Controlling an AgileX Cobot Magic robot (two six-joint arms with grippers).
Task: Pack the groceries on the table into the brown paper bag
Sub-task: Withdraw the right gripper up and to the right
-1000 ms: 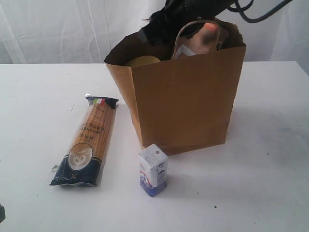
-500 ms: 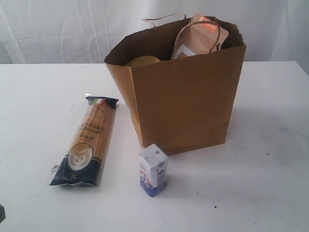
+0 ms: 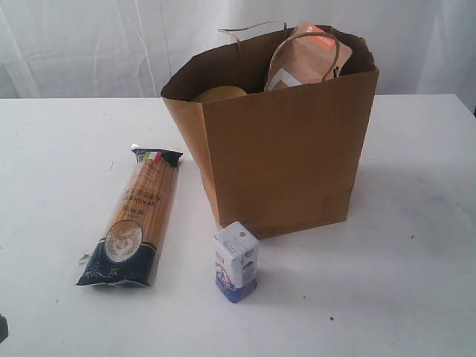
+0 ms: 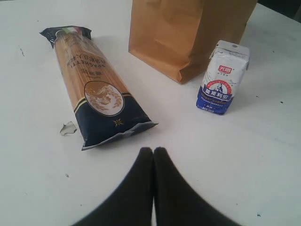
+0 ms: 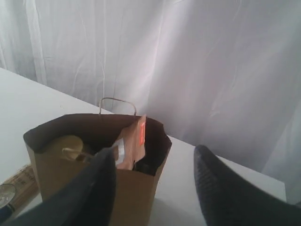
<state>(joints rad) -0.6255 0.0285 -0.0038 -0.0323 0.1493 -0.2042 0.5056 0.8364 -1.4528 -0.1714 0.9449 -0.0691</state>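
Exterior view. Your white table fills the lower frame. The brown paper bag stands upright at upper centre, with the brown orange-labelled pouch poking from its mouth. The spaghetti packet lies flat at left. The small blue-white carton stands at lower centre. Your left gripper is pressed closed on nothing. Your right gripper is partly spread and empty.

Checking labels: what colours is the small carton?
The small carton is white above, dark blue below, with a red logo; clearest in the left wrist view.
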